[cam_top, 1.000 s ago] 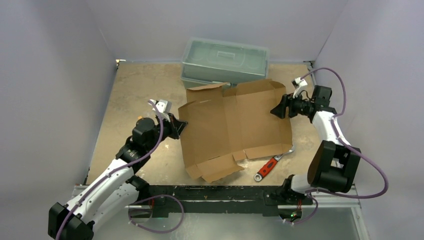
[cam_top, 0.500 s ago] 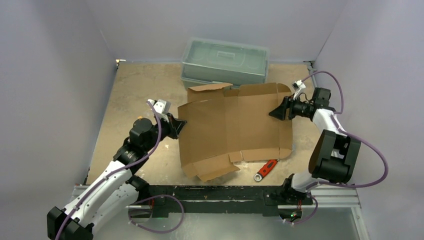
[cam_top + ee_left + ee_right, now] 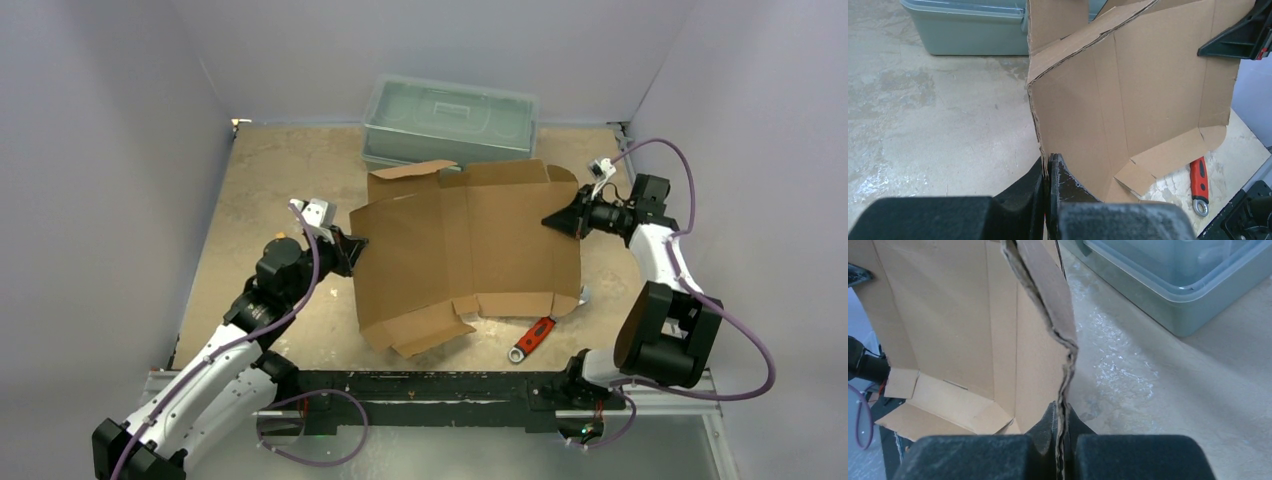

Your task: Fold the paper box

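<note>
Mid-table, paper box (image 3: 465, 250) lies as an unfolded sheet, partly lifted, creases running 12-to-6. Left gripper (image 3: 352, 248) is clamped tight on its 9 o'clock edge, right gripper (image 3: 553, 222) clamped tight on the 3 o'clock edge. Both arms equally near; next fold likely swings those side panels inward.

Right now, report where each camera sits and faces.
Top external: above and behind, looking down at the paper box; left arm, right arm show.
Left wrist: behind the left gripper, shut on the box's edge, looking rightward.
Right wrist: behind the right gripper, shut on the opposite edge, looking leftward.
Both wrist views share the toolbox.
</note>
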Robot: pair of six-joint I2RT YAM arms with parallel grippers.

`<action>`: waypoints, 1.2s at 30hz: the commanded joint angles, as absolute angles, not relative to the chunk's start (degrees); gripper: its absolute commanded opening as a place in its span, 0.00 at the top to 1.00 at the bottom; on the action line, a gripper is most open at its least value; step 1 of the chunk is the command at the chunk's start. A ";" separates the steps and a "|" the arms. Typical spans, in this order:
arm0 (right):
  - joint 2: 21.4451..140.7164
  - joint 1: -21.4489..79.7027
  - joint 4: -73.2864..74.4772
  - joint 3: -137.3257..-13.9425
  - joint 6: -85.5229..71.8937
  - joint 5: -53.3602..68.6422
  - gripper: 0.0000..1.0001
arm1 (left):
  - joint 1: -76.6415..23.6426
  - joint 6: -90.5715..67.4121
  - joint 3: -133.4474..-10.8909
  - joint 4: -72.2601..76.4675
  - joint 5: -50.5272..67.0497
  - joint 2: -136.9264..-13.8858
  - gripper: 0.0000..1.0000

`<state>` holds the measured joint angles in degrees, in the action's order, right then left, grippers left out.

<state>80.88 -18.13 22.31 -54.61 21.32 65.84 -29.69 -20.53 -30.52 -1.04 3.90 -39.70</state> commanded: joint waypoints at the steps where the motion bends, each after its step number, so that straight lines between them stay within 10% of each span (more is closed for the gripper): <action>1: 79.17 -18.26 24.43 -54.93 24.42 68.70 1.00 | -29.88 -20.53 -32.48 0.09 4.72 -38.75 1.00; 25: 51.08 -18.23 8.69 -48.70 19.81 64.56 1.00 | -29.86 -27.06 -36.25 -7.62 0.97 -33.44 0.59; 33: 50.40 -18.27 7.87 -46.07 21.19 63.22 1.00 | -29.80 -34.18 -36.04 -15.16 -8.63 -27.98 0.25; 36: 50.36 -18.27 9.20 -46.19 22.64 63.77 1.00 | -29.80 -33.96 -35.84 -12.15 -6.43 -32.07 0.31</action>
